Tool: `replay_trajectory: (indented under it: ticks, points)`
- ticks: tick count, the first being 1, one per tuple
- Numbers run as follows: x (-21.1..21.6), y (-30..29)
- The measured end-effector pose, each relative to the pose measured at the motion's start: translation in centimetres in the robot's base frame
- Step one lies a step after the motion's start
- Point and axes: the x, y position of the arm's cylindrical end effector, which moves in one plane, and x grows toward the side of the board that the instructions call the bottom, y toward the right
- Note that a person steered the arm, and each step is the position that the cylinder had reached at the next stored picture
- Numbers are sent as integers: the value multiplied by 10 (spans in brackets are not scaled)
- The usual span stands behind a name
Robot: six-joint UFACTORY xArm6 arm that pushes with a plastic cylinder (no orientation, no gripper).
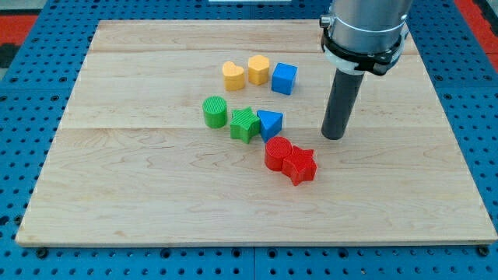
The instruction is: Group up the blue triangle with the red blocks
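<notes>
The blue triangle point(270, 124) lies near the board's middle, touching the green star point(245, 124) on its left. Just below and right of it sit the red cylinder point(277, 152) and the red star point(299, 166), touching each other. The triangle's lower corner is very close to the red cylinder; I cannot tell if they touch. My tip point(334, 137) rests on the board to the right of the blue triangle, about a block's width away, and above and right of the red star.
A green cylinder point(215, 111) stands left of the green star. Two yellow blocks point(233, 75) point(258, 69) and a blue cube point(284, 78) sit in a row toward the view's top. The wooden board point(117, 194) lies on a blue pegboard.
</notes>
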Motion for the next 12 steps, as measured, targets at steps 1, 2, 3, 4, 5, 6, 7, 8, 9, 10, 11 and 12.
replay_trajectory:
  ticks: [1,2,3,4,5,6,7,8,9,10,11,12]
  points:
    - [-3,-9]
    - [-9,-21]
    - [-9,-25]
    - [-10,-26]
    - [-18,-29]
    - [-29,-38]
    - [-35,-49]
    - [-35,-61]
    - [-35,-72]
    - [-36,-84]
    - [-36,-95]
    - [-36,-102]
